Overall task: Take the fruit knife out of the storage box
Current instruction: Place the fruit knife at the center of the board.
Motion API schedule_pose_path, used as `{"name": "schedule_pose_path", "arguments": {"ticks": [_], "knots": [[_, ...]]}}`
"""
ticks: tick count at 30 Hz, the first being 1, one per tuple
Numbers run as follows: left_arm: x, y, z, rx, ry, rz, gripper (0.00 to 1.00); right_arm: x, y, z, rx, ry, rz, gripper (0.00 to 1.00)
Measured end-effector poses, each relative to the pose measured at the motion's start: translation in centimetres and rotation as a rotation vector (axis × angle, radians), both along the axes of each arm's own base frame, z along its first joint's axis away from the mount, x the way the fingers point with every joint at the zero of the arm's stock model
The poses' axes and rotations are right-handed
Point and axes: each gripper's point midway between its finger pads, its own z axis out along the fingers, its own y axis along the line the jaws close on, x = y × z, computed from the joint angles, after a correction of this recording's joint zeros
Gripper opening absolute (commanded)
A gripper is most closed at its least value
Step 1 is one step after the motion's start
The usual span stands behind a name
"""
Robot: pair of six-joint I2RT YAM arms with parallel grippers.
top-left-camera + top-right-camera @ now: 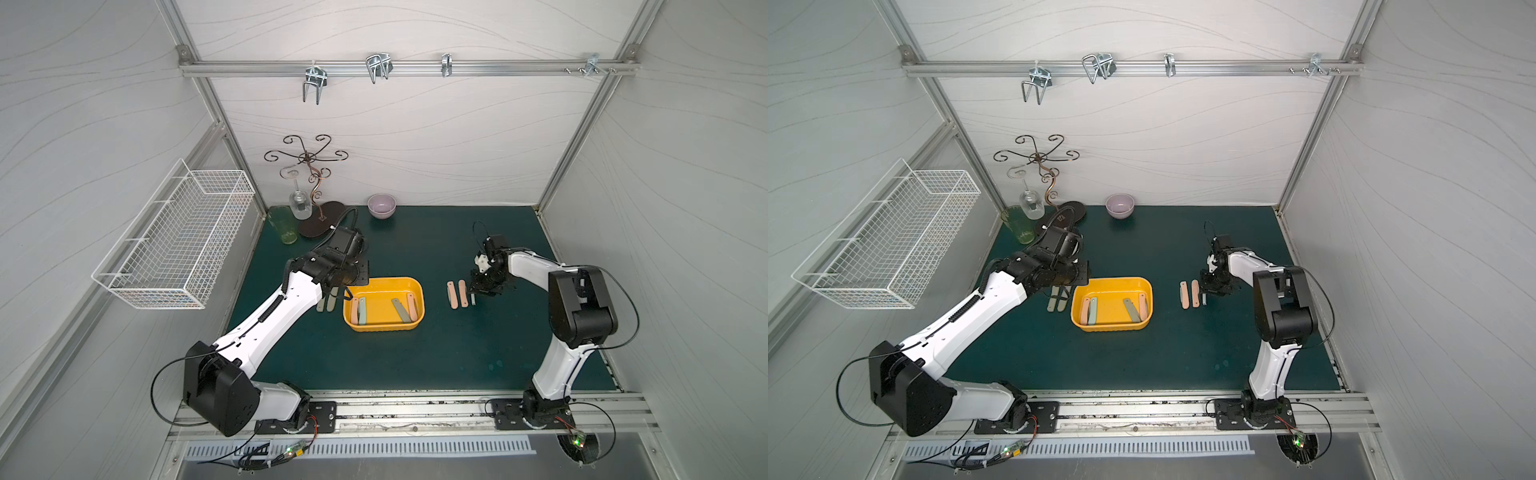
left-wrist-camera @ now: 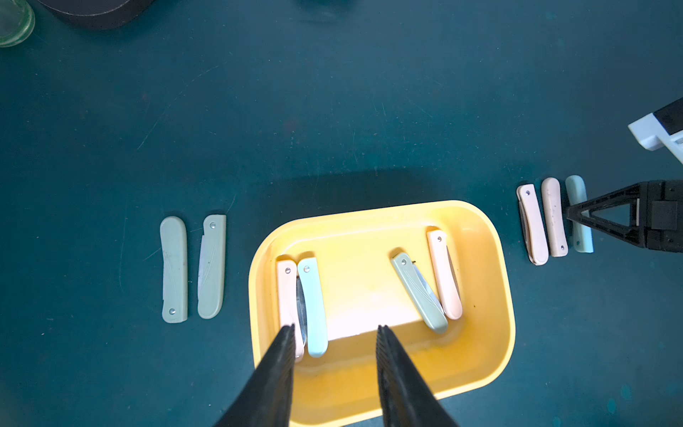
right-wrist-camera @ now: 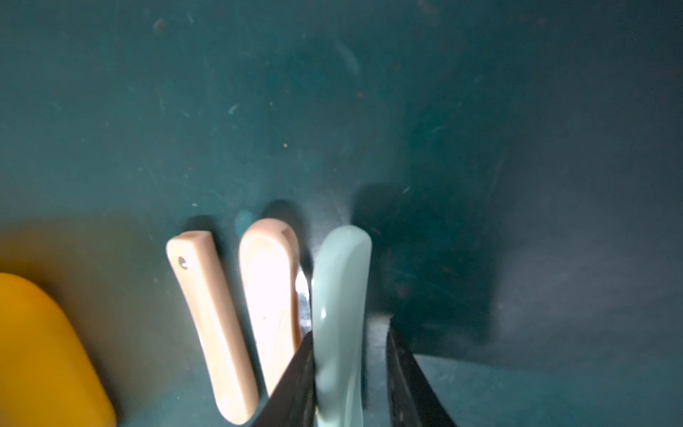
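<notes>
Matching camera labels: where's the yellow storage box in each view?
In both top views: storage box near centre, just below the middle.
Left wrist: lower centre, cut by the bottom edge.
Right wrist: only a yellow corner, lower left.
Shared landmark: pink knife lying just outside the box.

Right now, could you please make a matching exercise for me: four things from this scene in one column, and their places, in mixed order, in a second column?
Things
1. lilac bowl
2. wine glass
3. pair of green knives
4. left gripper

Places
A. above the storage box, jaws open
B. lying on the mat beside the box, on the left arm's side
C. hanging upside down from the rack
D. standing at the back of the mat

Pairs: 1-D, 2-C, 3-B, 4-A
</notes>
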Motion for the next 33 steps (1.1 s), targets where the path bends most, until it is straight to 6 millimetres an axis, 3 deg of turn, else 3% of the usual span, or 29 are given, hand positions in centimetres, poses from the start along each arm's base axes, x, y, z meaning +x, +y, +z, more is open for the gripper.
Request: {"name": "schedule_pose_path", "arguments": {"ticks": [3,7,15,22,33], "knots": [[0.1,-0.1,0.0,-0.001,0.001,-0.001,0.39,0.1,-0.7,0.0,-0.02,-0.003,-0.019,0.28],[0.3,-0.2,0.3,-0.005,-0.004,-0.003,0.39,0.2,-1.4,-0.1,-0.037,-0.002,-0.036,0.15],[0.3,-0.2,0.3,-0.004,-0.004,-0.004,0.39,0.4,-1.6,0.5,-0.042,-0.018,-0.048,0.15],[0.3,-0.2,0.2,-0.003,-0.002,-0.004,0.39,0.3,-1.5,0.5,-0.038,-0.018,-0.044,0.0],[0.4,-0.4,-0.3,0.004,0.012,-0.006,0.39,0.1,-1.0,0.6,-0.025,-0.019,-0.024,0.0]]}}
